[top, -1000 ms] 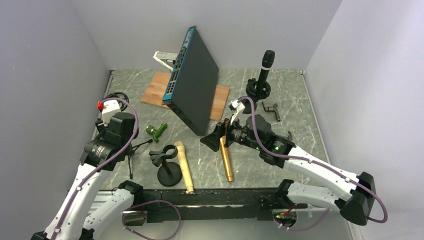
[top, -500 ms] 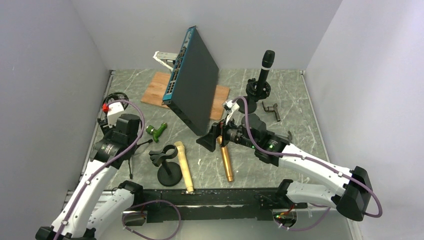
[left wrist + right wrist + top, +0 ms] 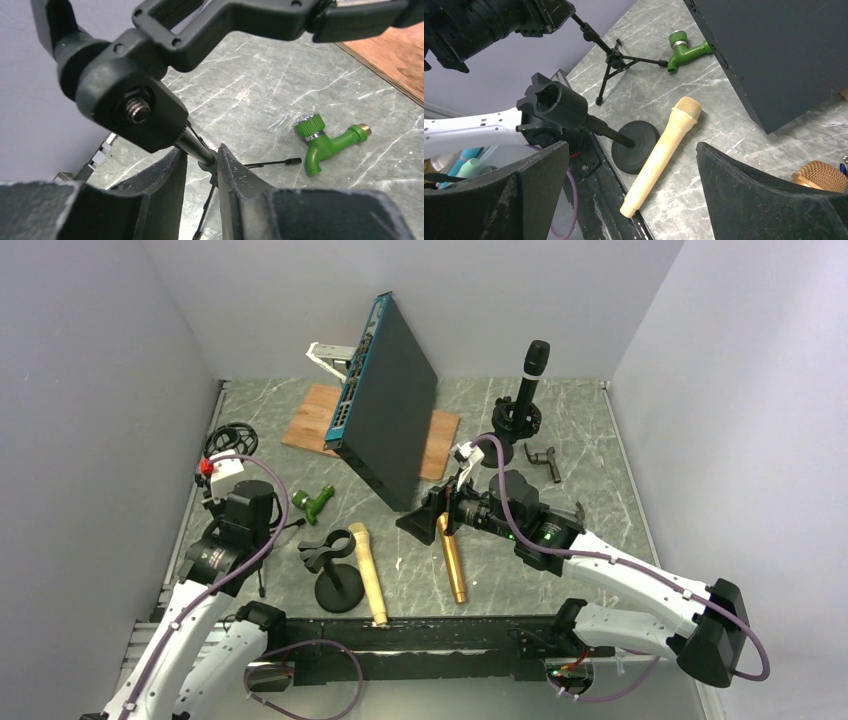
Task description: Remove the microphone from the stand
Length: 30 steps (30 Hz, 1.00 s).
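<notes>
Left fingers point(image 3: 235, 185) surround tripod rod point(image 3: 196, 149); overhead view hides contact.

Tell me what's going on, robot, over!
Left fingers flank tripod stand pole, grip unclear. Right fingers wide open, empty. Black microphone upright in desk stand, untouched. Nothing in the way.

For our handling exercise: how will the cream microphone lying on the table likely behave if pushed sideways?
The cream microphone is round and smooth, so it will probably roll. Its wider mesh head suggests a curved path, perhaps toward the round-base stand beside it.
</notes>
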{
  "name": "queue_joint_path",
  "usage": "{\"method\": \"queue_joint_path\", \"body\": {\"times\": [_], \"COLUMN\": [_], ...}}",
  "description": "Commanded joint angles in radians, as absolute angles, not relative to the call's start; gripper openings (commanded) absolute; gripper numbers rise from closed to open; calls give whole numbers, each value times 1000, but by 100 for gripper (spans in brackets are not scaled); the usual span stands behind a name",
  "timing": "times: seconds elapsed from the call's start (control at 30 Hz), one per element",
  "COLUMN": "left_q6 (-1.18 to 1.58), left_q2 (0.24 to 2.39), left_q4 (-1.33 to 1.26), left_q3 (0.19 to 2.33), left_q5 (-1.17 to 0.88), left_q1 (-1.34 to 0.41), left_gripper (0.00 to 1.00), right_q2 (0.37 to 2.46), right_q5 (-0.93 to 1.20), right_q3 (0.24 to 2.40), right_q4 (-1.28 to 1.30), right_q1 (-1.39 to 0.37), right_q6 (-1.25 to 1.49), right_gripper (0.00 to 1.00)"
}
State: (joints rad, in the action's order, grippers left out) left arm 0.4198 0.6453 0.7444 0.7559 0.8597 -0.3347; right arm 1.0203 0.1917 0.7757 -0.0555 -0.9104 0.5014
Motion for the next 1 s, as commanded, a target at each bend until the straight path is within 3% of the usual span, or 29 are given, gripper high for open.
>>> {"method": "queue_joint_path", "body": {"times": [0.0,0.13,0.23,0.47,0.53,0.57,0.97], "left_q6": [398,416,393,308,307,307,430], "left_q2": [662,679,670,641,646,648,597], "left_q4": [694,720,703,622,622,621,682], "left_q3": [759,772,765,731,734,734,742], "left_q5": [887,930,938,831,805,797,675], "left_q1": [-331,-328,-324,-286,-279,-278,-278], "left_gripper": [36,45,45,20,4,0,0], "right_q2": [1003,1002,1013,1016,1014,1013,1020], "right_q5": [183,181,183,185,181,178,179], "right_q3": [768,754,770,775,769,764,758], "right_q4": [-118,-129,-120,-120,-124,-129,-130], "right_q1": [-912,-913,-913,-913,-914,-913,-913], "right_q6": [508,516,511,509,509,510,511], "right_gripper": [100,100,100,100,100,100,100]}}
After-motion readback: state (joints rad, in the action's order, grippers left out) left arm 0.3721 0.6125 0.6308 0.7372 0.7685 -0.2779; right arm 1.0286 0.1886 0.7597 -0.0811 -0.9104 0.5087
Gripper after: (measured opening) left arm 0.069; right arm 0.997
